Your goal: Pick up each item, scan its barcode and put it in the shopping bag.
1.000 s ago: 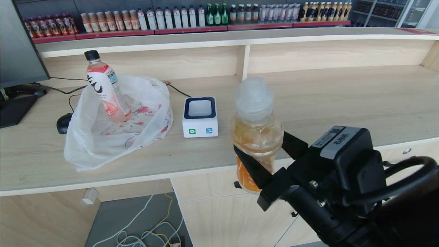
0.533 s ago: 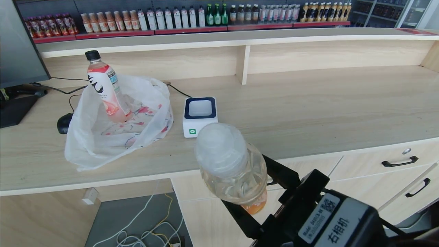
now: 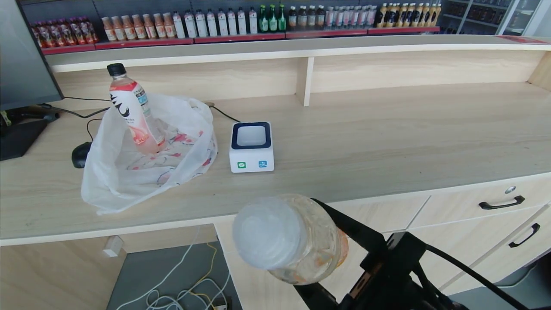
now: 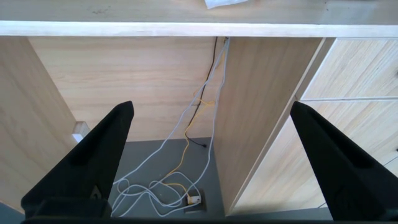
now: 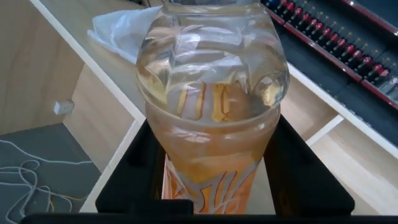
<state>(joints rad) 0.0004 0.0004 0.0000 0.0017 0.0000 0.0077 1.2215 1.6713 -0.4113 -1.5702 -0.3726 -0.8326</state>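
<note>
Plastic bottle (image 3: 297, 241) you're holding looking slick, part-full, sloshy. Right jaws clamping its waist; left jaws spread, empty.

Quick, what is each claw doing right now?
Left gripper: open, empty.
Right gripper: closed on the orange drink bottle.

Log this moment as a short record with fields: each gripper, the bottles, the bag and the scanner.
right gripper: shut on clear plastic bottle of orange drink, held in front of the counter's edge, its frosted cap toward the head camera
left gripper: open, empty, in front of the wooden counter, higher than its top
white plastic shopping bag: open, on the counter's left part
pink-labelled bottle with black cap: in the bag, leaning
white box scanner: on the counter, right of the bag
</note>
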